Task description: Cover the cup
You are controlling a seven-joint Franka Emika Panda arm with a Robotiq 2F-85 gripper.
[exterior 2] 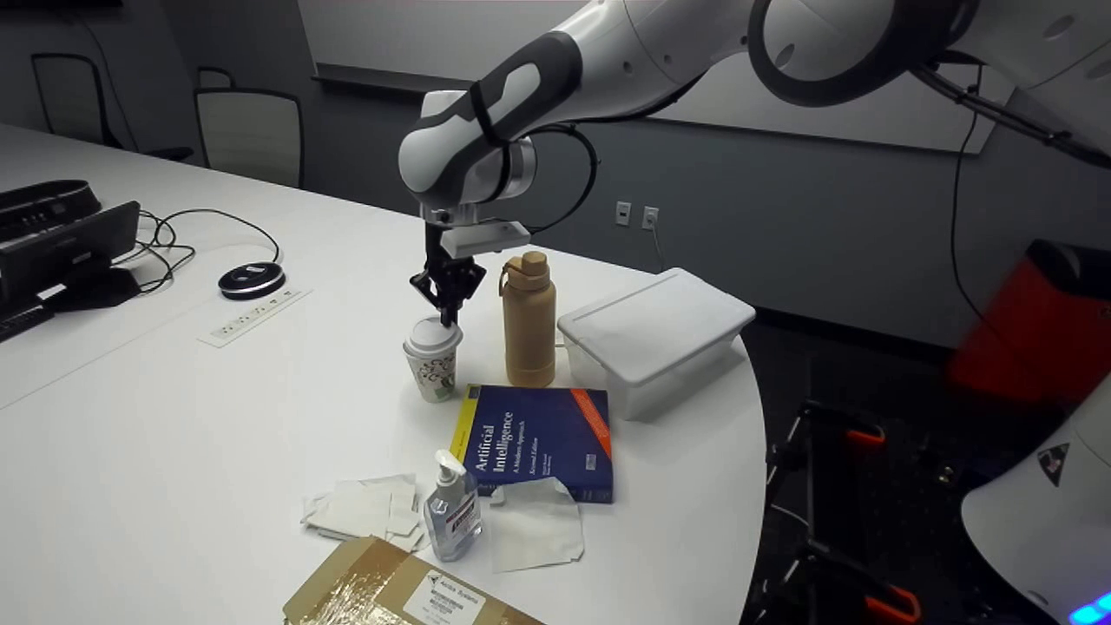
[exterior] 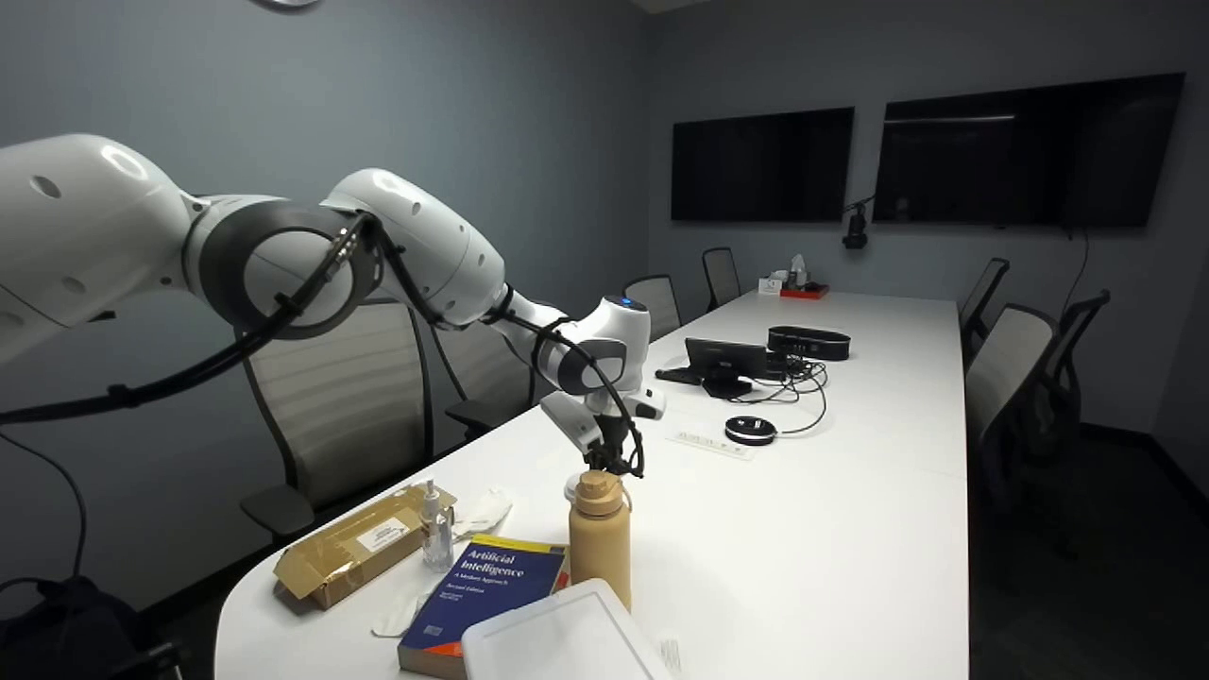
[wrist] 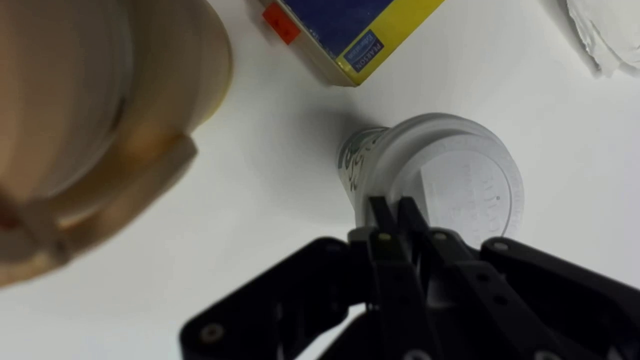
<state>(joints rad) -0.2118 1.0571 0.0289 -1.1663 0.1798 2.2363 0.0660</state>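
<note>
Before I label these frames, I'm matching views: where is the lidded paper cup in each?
Exterior view: paper cup left of center, upright.
Exterior view: paper cup lower middle, mostly hidden behind the tan bottle.
Wrist view: paper cup right of center, seen from above.
Shared landmark: blue book, in all three.

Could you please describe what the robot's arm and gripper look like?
The arm is glossy white with rounded segments, dark grey joint bands and a small blue light; a black cable is strapped along it. The gripper is black, with slim fingers and light-coloured screw heads.
</note>
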